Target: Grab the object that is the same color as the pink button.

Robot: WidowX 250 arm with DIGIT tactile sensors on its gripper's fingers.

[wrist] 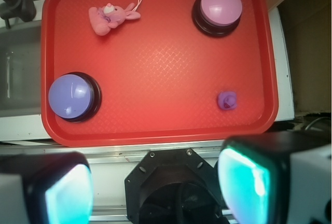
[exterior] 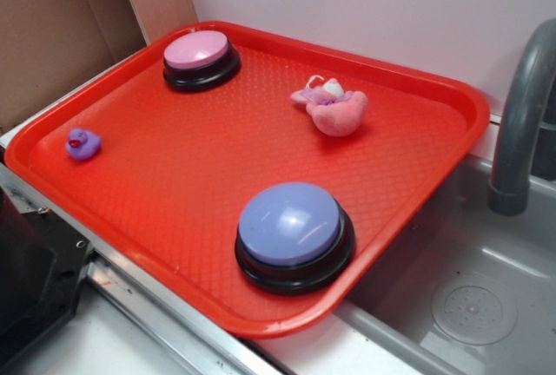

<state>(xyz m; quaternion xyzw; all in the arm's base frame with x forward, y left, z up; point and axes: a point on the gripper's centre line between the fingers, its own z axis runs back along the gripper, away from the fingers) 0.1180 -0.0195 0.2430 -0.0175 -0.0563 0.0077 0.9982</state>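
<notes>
A small pink plush toy (exterior: 334,106) (wrist: 110,16) lies on the red tray (exterior: 174,184) (wrist: 166,73), toward its far right side in the exterior view. The pink button (exterior: 200,58) (wrist: 219,7), pale pink dome on a black base, stands at the tray's far left corner. In the wrist view my gripper (wrist: 155,185) hangs high above the tray's near edge, open, with nothing between its teal pads (wrist: 241,182). The exterior view does not show the gripper.
A blue-lavender button (exterior: 294,234) (wrist: 72,97) stands near the tray's front edge. A tiny purple rubber duck (exterior: 82,143) (wrist: 227,100) sits at the left side. A grey sink (exterior: 469,288) with a faucet (exterior: 521,123) lies right of the tray. The black robot base (wrist: 176,187) is below the gripper.
</notes>
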